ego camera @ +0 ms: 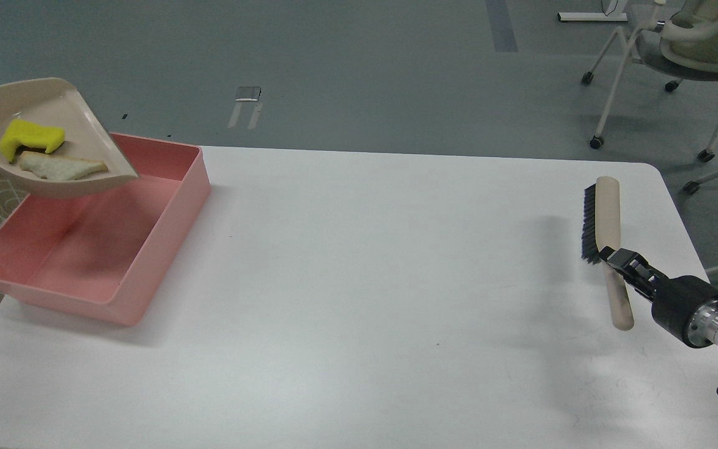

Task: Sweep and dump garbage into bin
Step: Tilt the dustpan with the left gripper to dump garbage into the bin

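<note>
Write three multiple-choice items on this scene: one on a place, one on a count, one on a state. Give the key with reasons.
1. Where is the dustpan?
A. Flat on the table's middle
B. Raised over the pink bin
C. On the floor

2. How many scraps lie in the dustpan?
A. One
B. Two
C. Four

3. What is the right gripper doing?
A. Shut on the brush
B. Open and holding nothing
C. Holding the bin

Key: 1 B, the pan hangs above the bin's far left corner. 2 B, a yellow sponge piece and a bread-like slice lie in it. 3 A, its fingers clamp the brush's handle at the table's right side.
</note>
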`<action>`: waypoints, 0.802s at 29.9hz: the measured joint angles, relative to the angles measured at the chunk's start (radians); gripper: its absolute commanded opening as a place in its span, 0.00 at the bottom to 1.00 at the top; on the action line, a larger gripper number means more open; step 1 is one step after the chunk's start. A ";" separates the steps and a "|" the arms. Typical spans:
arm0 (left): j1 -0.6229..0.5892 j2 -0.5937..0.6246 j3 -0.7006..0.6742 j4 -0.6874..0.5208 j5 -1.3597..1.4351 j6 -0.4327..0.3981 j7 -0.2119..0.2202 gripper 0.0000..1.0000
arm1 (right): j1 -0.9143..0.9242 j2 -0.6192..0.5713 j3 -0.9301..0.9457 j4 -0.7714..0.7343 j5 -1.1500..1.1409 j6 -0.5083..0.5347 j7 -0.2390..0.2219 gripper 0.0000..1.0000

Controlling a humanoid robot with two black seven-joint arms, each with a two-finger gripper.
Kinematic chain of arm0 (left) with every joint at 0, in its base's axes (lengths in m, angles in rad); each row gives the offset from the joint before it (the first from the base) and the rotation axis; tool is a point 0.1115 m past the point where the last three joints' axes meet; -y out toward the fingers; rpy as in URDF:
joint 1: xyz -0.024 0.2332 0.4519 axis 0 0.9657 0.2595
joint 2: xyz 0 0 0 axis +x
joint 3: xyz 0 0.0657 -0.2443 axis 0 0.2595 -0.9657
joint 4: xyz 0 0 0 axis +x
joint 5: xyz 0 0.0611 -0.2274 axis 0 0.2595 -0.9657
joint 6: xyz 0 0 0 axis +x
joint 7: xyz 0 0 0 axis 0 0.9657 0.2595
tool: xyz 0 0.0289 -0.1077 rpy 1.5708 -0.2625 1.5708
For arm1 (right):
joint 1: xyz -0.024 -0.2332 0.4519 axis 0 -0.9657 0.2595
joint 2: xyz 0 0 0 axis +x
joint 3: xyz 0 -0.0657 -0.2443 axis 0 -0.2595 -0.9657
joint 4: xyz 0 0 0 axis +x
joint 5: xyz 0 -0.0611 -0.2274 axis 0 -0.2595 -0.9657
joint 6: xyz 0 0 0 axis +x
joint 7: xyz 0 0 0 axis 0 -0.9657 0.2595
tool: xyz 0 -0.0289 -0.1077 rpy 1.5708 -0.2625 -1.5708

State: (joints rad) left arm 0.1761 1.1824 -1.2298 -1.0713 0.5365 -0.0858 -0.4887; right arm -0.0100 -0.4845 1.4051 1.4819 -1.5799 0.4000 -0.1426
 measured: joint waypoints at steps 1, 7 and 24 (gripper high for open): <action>0.004 0.018 0.003 0.000 0.008 0.000 0.000 0.07 | 0.000 0.001 0.000 0.000 0.000 -0.001 0.002 0.18; 0.010 0.191 0.023 -0.024 0.114 0.004 0.000 0.08 | -0.003 0.011 0.001 0.006 0.004 -0.018 0.006 0.18; -0.109 0.333 0.004 -0.174 0.414 -0.002 0.000 0.09 | -0.012 0.015 0.019 0.010 0.030 -0.023 0.018 0.18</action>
State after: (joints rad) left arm 0.0667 1.5159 -1.2257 -1.2451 0.9503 -0.0882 -0.4887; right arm -0.0215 -0.4696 1.4237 1.4918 -1.5496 0.3773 -0.1246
